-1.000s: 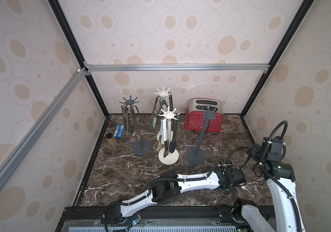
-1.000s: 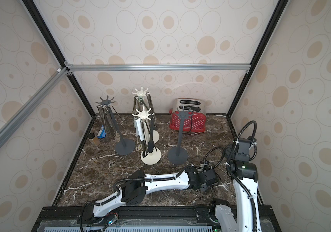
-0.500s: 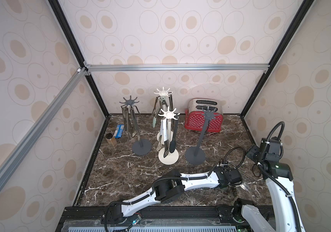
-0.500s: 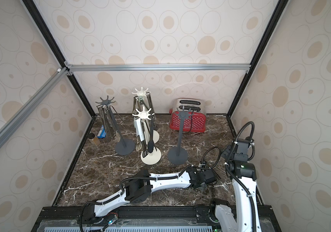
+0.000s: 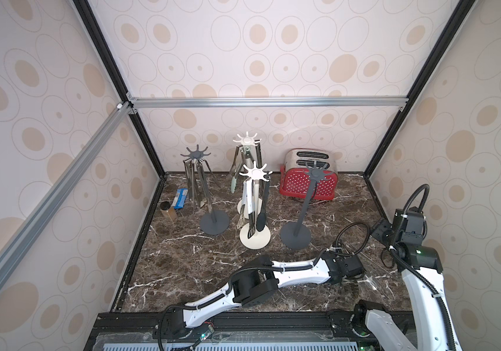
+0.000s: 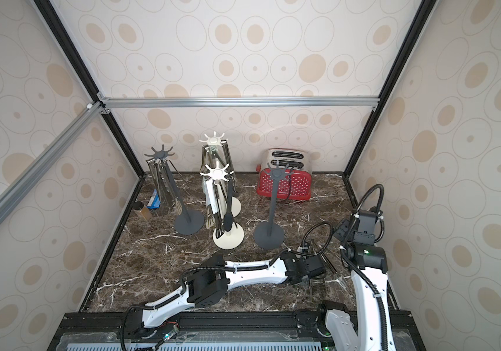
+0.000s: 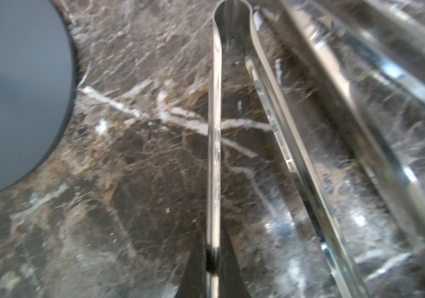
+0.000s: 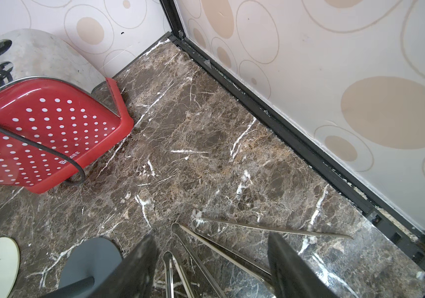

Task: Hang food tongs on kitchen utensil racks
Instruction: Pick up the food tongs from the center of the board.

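Pinching one arm of the steel tongs (image 7: 214, 129) in the left gripper (image 7: 212, 260) at near right of the marble tabletop (image 7: 129, 180), beside the grey rack (image 5: 295, 235); hovering nearby with the right gripper (image 8: 211, 252) spread wide, empty.

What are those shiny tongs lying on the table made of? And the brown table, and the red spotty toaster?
The tongs look like polished steel: mirror-bright, with the table reflected in them. The table top looks like glossy brown marble with white veins, though it could be a printed surface. The toaster has a shiny red dotted front, plastic or painted metal, and a dull grey metal end.
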Action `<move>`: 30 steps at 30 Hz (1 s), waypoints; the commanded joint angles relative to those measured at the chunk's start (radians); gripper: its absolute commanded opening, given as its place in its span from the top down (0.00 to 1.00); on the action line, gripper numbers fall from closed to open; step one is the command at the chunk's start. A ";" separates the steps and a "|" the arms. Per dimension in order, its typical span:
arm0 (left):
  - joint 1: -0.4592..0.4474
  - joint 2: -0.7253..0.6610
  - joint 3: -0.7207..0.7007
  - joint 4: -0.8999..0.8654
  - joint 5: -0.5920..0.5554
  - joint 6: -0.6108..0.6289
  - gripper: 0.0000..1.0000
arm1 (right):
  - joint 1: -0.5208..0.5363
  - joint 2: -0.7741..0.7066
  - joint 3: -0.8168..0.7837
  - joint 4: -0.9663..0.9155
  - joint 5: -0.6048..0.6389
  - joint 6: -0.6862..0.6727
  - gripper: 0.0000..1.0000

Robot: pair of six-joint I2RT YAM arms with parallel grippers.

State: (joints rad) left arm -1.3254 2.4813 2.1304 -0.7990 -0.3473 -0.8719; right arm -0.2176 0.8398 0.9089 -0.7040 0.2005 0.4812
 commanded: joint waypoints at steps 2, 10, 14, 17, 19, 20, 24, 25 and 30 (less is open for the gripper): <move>0.006 -0.106 -0.058 -0.057 -0.098 0.014 1.00 | -0.009 0.017 0.038 -0.028 -0.027 -0.013 0.29; -0.008 -0.299 -0.199 -0.061 -0.168 0.030 1.00 | -0.050 0.091 0.105 -0.090 -0.205 -0.066 0.30; -0.026 -0.401 -0.265 -0.054 -0.222 0.051 1.00 | -0.059 0.098 0.118 -0.097 -0.263 -0.077 0.30; -0.053 -0.455 -0.270 -0.037 -0.266 0.118 1.00 | -0.060 0.091 0.115 -0.098 -0.260 -0.081 0.31; -0.076 -0.481 -0.257 -0.026 -0.301 0.172 1.00 | -0.062 0.090 0.117 -0.101 -0.259 -0.086 0.30; -0.087 -0.492 -0.249 -0.022 -0.319 0.199 1.00 | -0.062 0.090 0.117 -0.104 -0.259 -0.087 0.30; -0.111 -0.565 -0.273 0.039 -0.355 0.276 1.00 | -0.062 0.082 0.114 -0.102 -0.257 -0.093 0.30; -0.116 -0.591 -0.293 0.068 -0.357 0.294 1.00 | -0.062 0.078 0.111 -0.101 -0.251 -0.094 0.30; -0.152 -0.705 -0.362 0.192 -0.365 0.405 1.00 | -0.063 0.061 0.092 -0.089 -0.234 -0.109 0.30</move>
State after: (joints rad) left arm -1.4601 1.8484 1.7756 -0.7002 -0.6544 -0.5579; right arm -0.2718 0.9199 1.0004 -0.7853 -0.0483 0.3931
